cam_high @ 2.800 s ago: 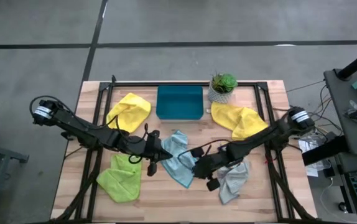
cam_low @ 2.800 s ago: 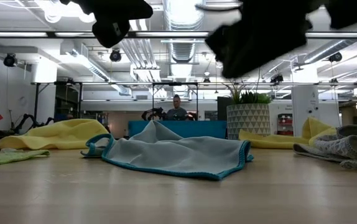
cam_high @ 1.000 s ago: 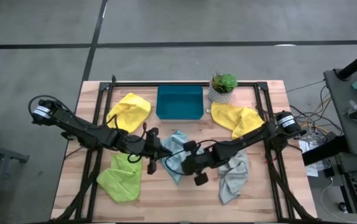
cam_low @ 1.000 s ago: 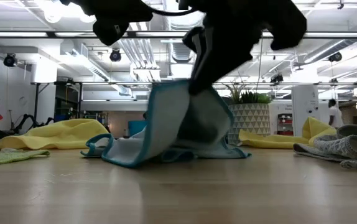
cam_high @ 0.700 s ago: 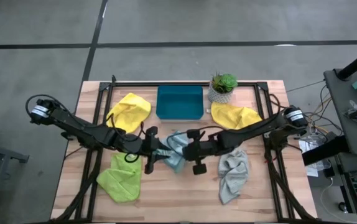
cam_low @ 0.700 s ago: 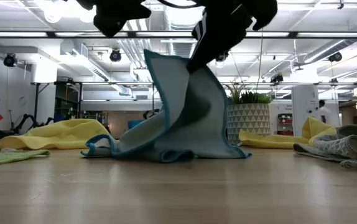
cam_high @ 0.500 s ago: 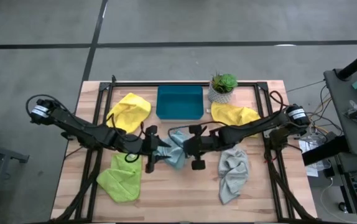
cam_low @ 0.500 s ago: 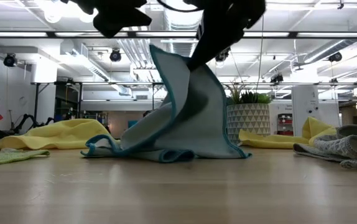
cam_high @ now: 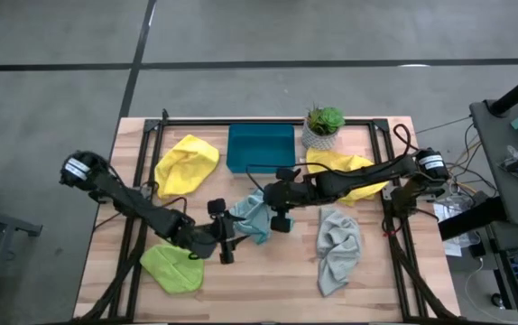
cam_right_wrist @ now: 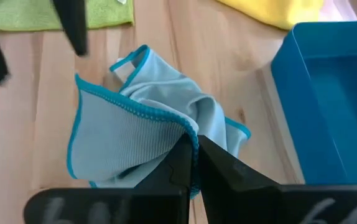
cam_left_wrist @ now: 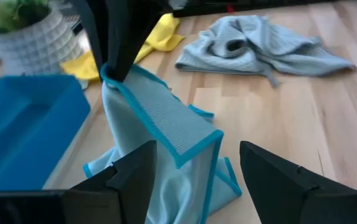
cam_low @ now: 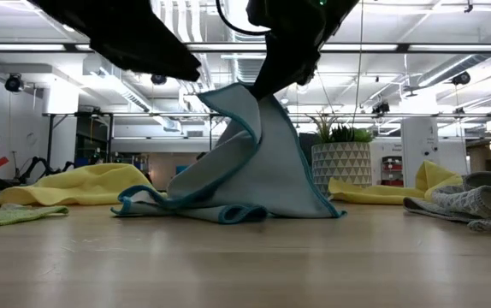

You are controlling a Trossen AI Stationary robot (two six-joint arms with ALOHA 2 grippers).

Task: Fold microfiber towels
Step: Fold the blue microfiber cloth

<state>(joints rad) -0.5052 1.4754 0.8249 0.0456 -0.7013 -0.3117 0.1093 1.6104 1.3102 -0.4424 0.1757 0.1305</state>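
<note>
The light blue towel [cam_high: 250,218] stands like a tent at mid-table, its top raised and its lower folds lying on the wood. My right gripper [cam_right_wrist: 191,163] is shut on its top. My left gripper [cam_left_wrist: 197,180] is open, well above the table, just near-left of the towel [cam_left_wrist: 160,124], fingers spread before it without touching. Two yellow towels [cam_high: 187,162] [cam_high: 349,171], a lime green towel [cam_high: 173,266] and a grey towel [cam_high: 336,253] lie crumpled on the table. My right gripper pinches the towel's teal-hemmed edge [cam_right_wrist: 190,138] at its raised peak between both fingers; one layer or several, I cannot tell. The fingers slant down from the far right. The towel hangs below them, slack, with its lower folds [cam_low: 228,210] on the table.
A teal tray [cam_high: 261,149] and a potted plant [cam_high: 322,126] stand at the far edge behind the blue towel. A black frame rail [cam_high: 394,208] runs along each side of the table. Bare wood lies near the front edge [cam_high: 259,289].
My right gripper has carried the towel's held edge up and toward the far edge, so the towel has risen into a peak while its left corner stayed on the table. My left gripper has sunk lower.
</note>
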